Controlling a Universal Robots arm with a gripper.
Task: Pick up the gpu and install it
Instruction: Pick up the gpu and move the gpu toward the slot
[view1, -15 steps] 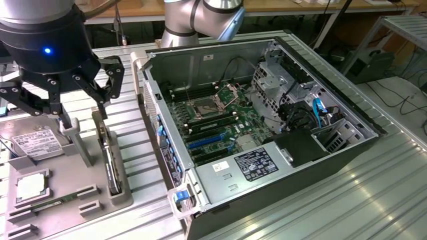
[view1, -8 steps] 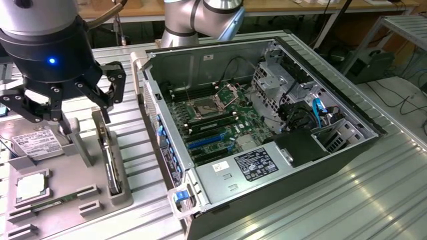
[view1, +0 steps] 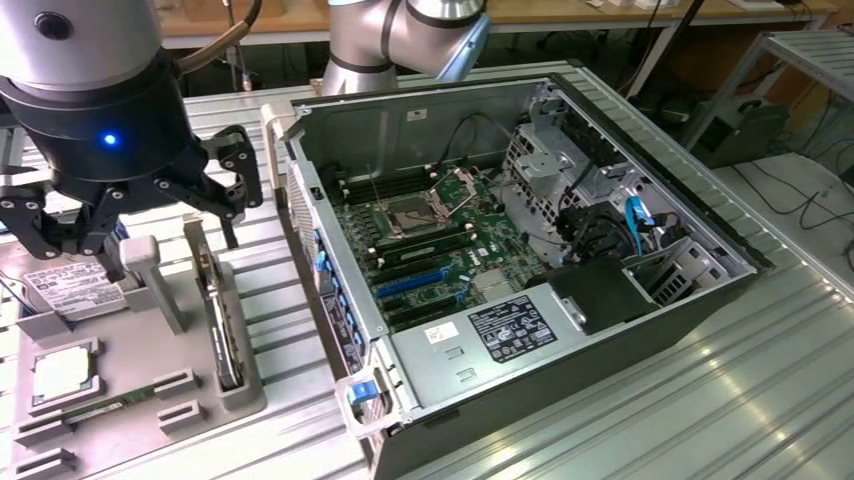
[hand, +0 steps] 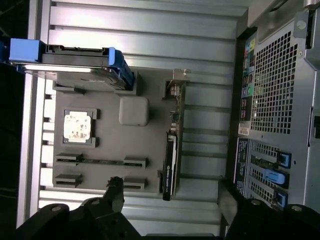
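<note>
The gpu (view1: 222, 325) is a thin black card standing on its edge in a slot of the grey parts holder (view1: 134, 350), at the exterior view's left. Its silver bracket (hand: 178, 82) shows at one end in the wrist view, with the black card (hand: 171, 155) running from it. My gripper (view1: 134, 238) hangs above the holder, a little up and to the left of the card in the exterior view. It is open, with nothing between its fingers (hand: 116, 187). In the wrist view the gripper (hand: 170, 192) straddles the line of the card from above without touching it.
The open computer case (view1: 641, 180) lies at the exterior view's right, with its motherboard and blue slots (view1: 407, 285) exposed. The holder also carries a hard drive with a white label (view1: 67, 285), a processor chip (view1: 60, 372) and a green memory stick (view1: 100, 408). The table is ribbed metal (view1: 694, 400).
</note>
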